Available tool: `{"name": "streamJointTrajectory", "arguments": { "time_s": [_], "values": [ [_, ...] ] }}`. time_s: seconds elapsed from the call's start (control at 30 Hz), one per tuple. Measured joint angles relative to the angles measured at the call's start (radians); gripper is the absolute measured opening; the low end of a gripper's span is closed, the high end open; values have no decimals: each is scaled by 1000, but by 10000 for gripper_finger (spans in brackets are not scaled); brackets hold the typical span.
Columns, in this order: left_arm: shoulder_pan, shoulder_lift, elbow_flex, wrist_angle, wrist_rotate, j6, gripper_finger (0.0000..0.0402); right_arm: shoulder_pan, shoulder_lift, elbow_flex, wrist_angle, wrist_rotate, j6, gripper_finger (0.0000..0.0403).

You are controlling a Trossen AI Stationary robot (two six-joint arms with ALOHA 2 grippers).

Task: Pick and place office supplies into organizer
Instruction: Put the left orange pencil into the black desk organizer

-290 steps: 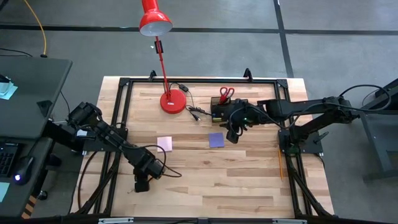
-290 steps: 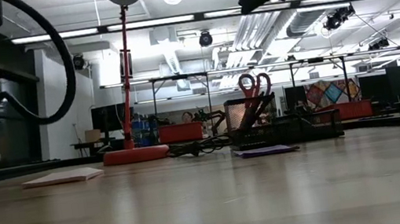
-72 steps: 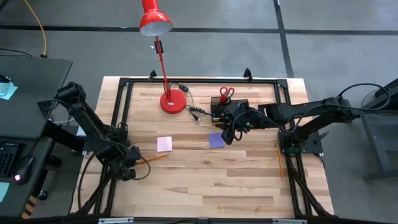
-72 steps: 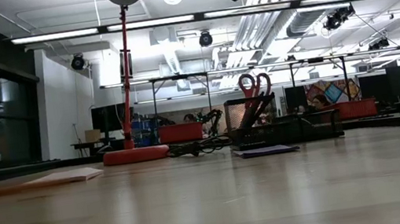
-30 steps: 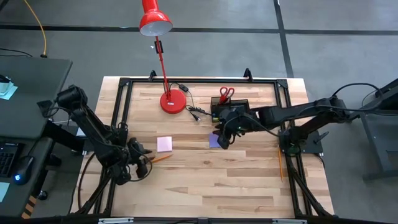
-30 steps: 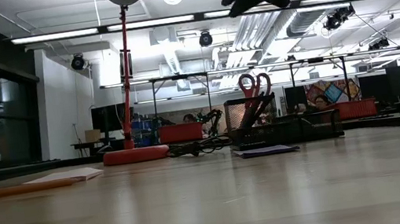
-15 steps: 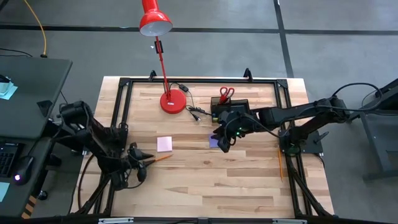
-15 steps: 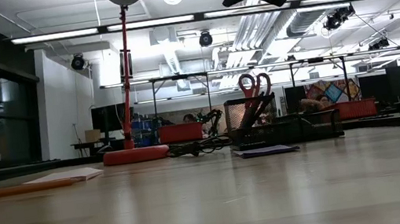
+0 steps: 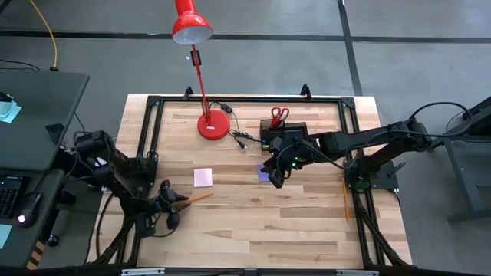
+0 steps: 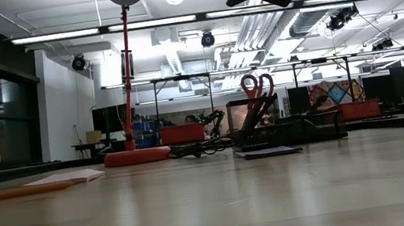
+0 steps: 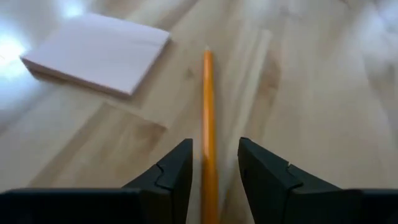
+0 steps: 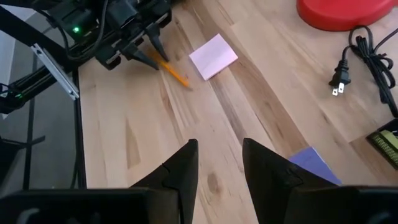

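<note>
While no readable writing is showing anywhere, the black organizer (image 9: 282,132) is sitting right of the red lamp base (image 9: 214,125) on the surface (image 9: 253,222), holding one pair of red-handled scissors (image 9: 278,115). Two sticky pads are lying loose: pink pad (image 9: 202,178) and purple pad (image 9: 265,173). Left claw (image 9: 181,202) is straddling one orange pencil (image 9: 199,196) just below the pink pad, fingers parted, not clenching. Right claw (image 9: 275,178) is hovering released over the purple pad. A second pencil (image 9: 346,201) is lying at the right rail.

Even, bright overhead light – ceiling strips (image 10: 196,19) glare; near tabletop (image 10: 216,207) blurred, soft shadows.
</note>
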Motion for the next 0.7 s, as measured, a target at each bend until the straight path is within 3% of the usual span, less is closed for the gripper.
{"name": "streamJointTrajectory", "arguments": {
  "time_s": [0.27, 0.4, 0.7],
  "values": [
    [-106, -2, 2, -66, 0, -146, 107, -1, 0, 0, 4, 26, 18, 114],
    [-110, -1, 12, -64, 40, -54, 103, -9, 0, 0, 7, 29, 18, 114],
    [-89, 11, 42, -61, 95, -2, 104, -41, 0, 0, 14, 49, -2, 114]
  ]
}}
